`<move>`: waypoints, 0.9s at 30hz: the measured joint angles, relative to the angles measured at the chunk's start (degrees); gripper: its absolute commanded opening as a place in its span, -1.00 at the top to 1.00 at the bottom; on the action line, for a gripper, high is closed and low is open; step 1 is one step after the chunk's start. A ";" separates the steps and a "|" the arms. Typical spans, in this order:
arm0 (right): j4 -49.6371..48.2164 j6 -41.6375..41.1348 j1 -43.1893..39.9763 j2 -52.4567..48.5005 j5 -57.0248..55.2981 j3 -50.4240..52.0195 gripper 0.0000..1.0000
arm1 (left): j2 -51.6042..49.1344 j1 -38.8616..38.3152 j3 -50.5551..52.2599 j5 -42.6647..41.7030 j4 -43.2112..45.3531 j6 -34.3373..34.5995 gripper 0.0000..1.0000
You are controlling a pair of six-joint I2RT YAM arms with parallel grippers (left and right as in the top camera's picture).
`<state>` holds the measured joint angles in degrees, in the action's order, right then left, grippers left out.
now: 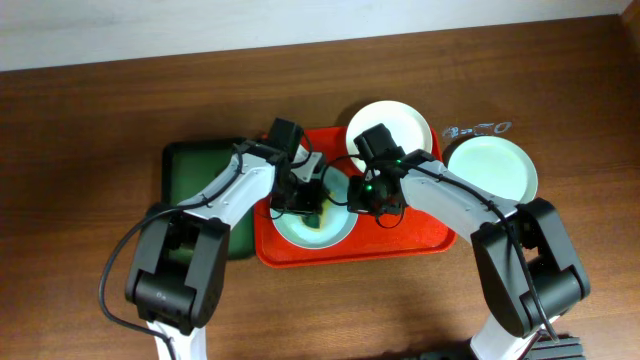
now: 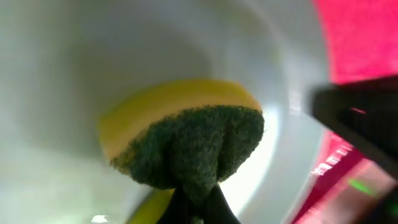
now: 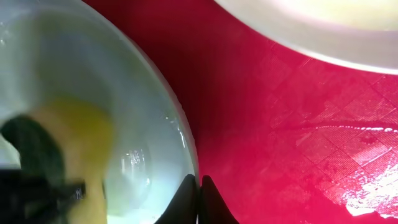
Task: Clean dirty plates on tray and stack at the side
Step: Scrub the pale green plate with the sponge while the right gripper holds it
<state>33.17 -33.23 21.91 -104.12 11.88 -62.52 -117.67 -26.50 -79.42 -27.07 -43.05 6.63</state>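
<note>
The left gripper (image 1: 300,197) is clenched on a sponge (image 2: 186,143), green scouring face toward the wrist camera and yellow foam toward the bowl of a mint plate (image 1: 332,233); whether the foam presses on the plate or hangs just off it I cannot tell. That plate lies in the tray (image 1: 420,243), in its left half. The right gripper (image 3: 199,194) is pinched on the plate's right rim, jaws nearly together over the thin edge, seemingly steadying it for the scrub. A white plate (image 1: 395,118) sits at the tray's far edge, overlapping the rim; a second mint plate (image 1: 495,165) rests on the table (image 1: 90,110) just right of the tray, probably the start of the stack; a green tray (image 1: 190,170) lies to the left, partly under the left arm.

Risks, as I judge them: the rim hold is narrow and the surfaces look glossy, perhaps wet, so a hard sideways stroke could twist the plate out of the pinch and slide it into the white plate; both grippers work close over one plate, so a wide stroke could knock them together; the sponge is held by a small fold, and heavy pressure could pull it free.
</note>
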 measured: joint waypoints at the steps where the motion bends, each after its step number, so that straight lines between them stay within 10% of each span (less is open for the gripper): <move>1: -0.04 0.00 0.00 0.00 0.02 0.00 0.92 | -0.09 -0.11 -1.49 -1.20 -1.99 -0.04 1.00; 11: 0.17 0.02 0.00 0.00 0.04 0.00 0.92 | 0.04 2.43 -6.82 24.11 -6.49 1.60 1.00; 27: -0.33 0.02 0.00 0.00 0.04 0.00 0.92 | 1.31 -2.16 -2.91 1.60 -6.38 2.84 1.00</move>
<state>32.84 -33.21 21.91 -104.12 11.92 -62.52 -116.36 -28.67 -82.32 -25.47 -49.43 9.47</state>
